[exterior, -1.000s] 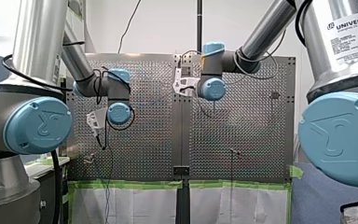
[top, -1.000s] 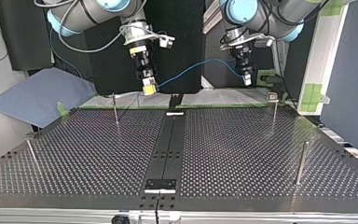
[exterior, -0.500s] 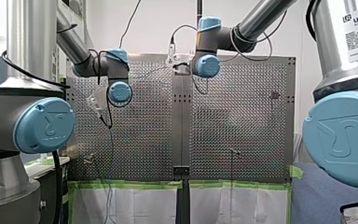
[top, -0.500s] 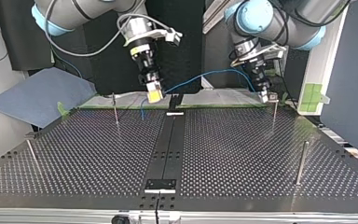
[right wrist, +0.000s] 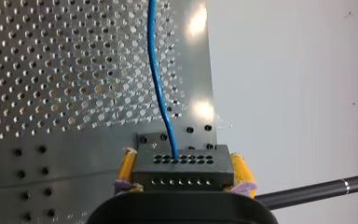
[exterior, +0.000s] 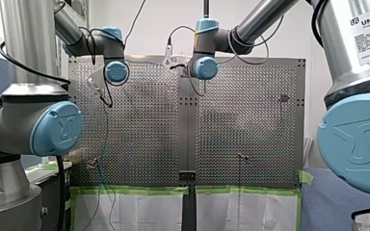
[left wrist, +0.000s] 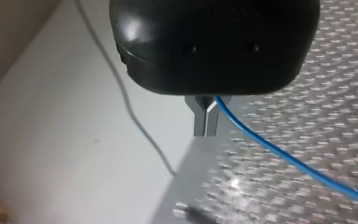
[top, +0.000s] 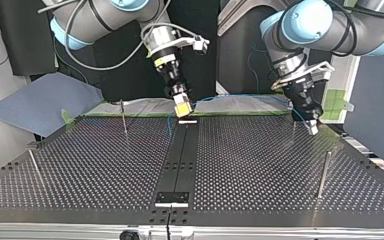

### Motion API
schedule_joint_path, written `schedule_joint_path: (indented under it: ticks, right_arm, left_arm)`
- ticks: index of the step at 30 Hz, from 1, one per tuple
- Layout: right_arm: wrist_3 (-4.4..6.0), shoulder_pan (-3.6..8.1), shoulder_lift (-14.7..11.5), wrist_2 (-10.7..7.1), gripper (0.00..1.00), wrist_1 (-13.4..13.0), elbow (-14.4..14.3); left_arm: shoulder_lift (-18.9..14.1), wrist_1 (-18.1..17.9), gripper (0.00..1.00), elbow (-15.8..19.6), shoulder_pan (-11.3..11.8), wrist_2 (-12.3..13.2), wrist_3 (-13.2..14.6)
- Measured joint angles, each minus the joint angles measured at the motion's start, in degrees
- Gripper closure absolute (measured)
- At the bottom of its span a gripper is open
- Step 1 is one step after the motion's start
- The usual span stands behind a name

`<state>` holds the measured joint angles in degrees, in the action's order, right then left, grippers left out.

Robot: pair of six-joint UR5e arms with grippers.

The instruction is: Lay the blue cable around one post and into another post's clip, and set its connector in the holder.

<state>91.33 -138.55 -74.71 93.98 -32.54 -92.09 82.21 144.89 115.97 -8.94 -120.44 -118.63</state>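
I judge this to be the start of the routing. My right tool [right wrist: 182, 158] has its yellow pads clamped on the dark connector [right wrist: 182, 171], and the blue cable [right wrist: 161, 93] leaves it and runs ahead over the perforated desk [right wrist: 51, 70]. My left tool [left wrist: 205, 130] has its metal fingers pressed together on the cable further along. In the top view the cable spans between the two tools near the desk's far edge, with no post wrapped yet. Next I'd need to carry the left tool's stretch round a post, perhaps the tall post [top: 322, 174] near it, keeping some slack. I can't pick out the clip or the holder with any confidence, and the front view is too distant to show either grip.
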Motion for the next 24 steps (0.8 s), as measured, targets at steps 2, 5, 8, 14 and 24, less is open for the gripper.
schedule_joint_path:
  ticks: [2,5,8,14,24]
  right_arm:
    - [0.11,-0.29,0.21,-0.05,1.0,0.04,0.73]
    - [0.16,-0.52,0.37,-0.11,1.0,0.5,1.79]
    - [0.5,-0.62,0.44,-0.11,1.0,1.1,2.82]
    - [1.68,-0.68,0.57,-0.27,1.0,1.55,4.77]
    - [1.3,-1.38,2.65,-1.04,1.0,3.01,8.58]
  left_arm:
    - [-0.96,1.0,1.0,-0.98,0.97,0.54,-0.08]
    - [-2.6,2.63,1.0,-2.62,2.61,0.78,0.04]
    - [-4.28,4.32,1.0,-4.3,4.29,0.79,0.28]
    - [-7.19,7.19,1.0,-7.18,7.19,1.1,1.16]
    - [-6.85,11.57,1.0,-8.34,11.32,4.86,1.79]
